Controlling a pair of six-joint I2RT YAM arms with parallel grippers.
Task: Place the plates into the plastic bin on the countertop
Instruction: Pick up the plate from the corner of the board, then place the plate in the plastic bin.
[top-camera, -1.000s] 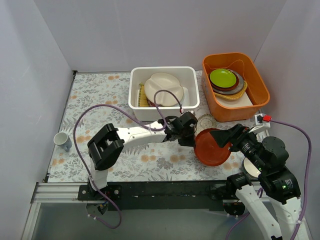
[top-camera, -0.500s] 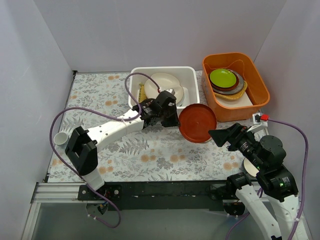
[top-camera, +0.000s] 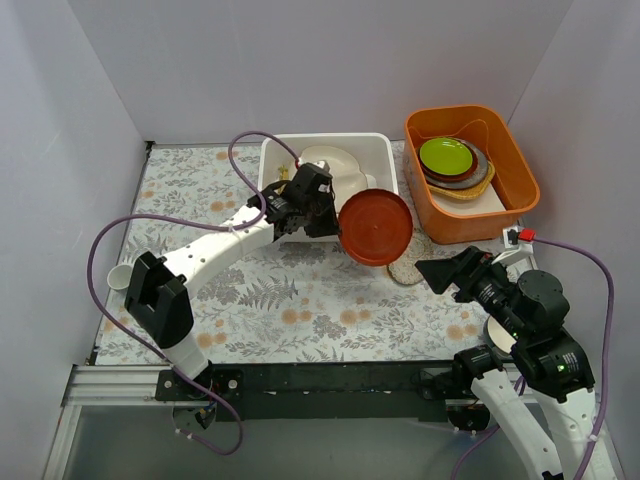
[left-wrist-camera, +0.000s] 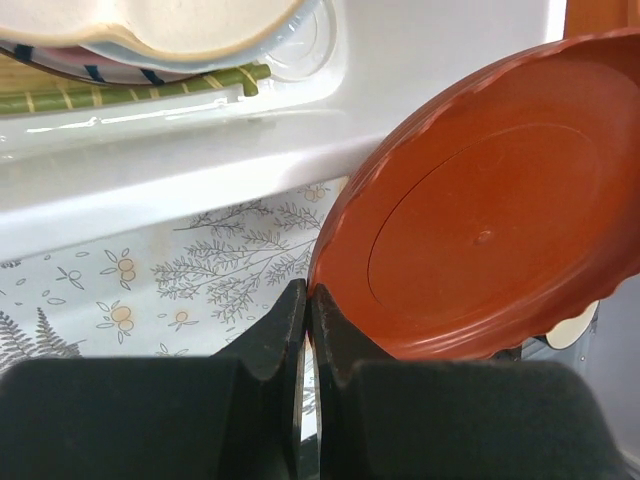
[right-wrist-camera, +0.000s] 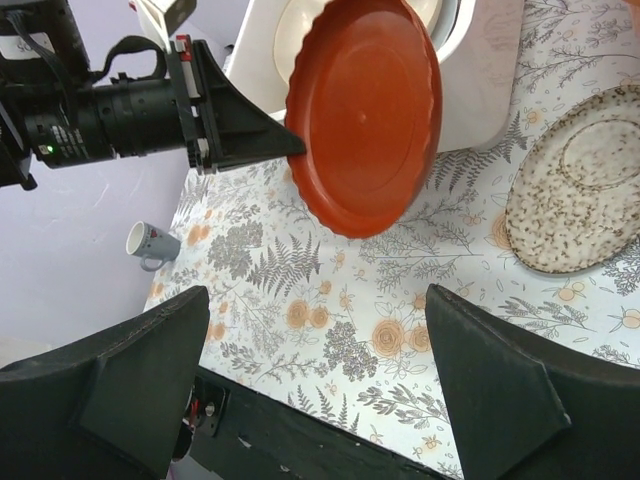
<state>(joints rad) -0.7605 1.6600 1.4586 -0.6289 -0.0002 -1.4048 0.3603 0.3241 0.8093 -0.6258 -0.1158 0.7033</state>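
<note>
My left gripper (top-camera: 325, 216) is shut on the rim of the red-brown plate (top-camera: 376, 227) and holds it tilted in the air at the white plastic bin's (top-camera: 284, 215) front right corner. In the left wrist view the fingertips (left-wrist-camera: 300, 305) pinch the plate (left-wrist-camera: 485, 240) at its edge. The bin holds the cream three-section plate (top-camera: 330, 166) on top of other plates. A beige lacy plate (top-camera: 410, 270) lies on the countertop (top-camera: 300, 300), partly under the red plate. My right gripper (top-camera: 442, 277) is wide open and empty; it also shows in the right wrist view (right-wrist-camera: 320, 390).
An orange tub (top-camera: 515, 165) with lime-green and brown stacked dishes (top-camera: 447, 158) stands right of the bin. A mug (top-camera: 122, 279) sits at the left edge. A white round dish (top-camera: 497, 337) shows partly under the right arm. Walls close in on three sides.
The right gripper stayed open and hardly moved. The left gripper carried the red-brown plate up and back from the table's middle to the bin's front right corner.
</note>
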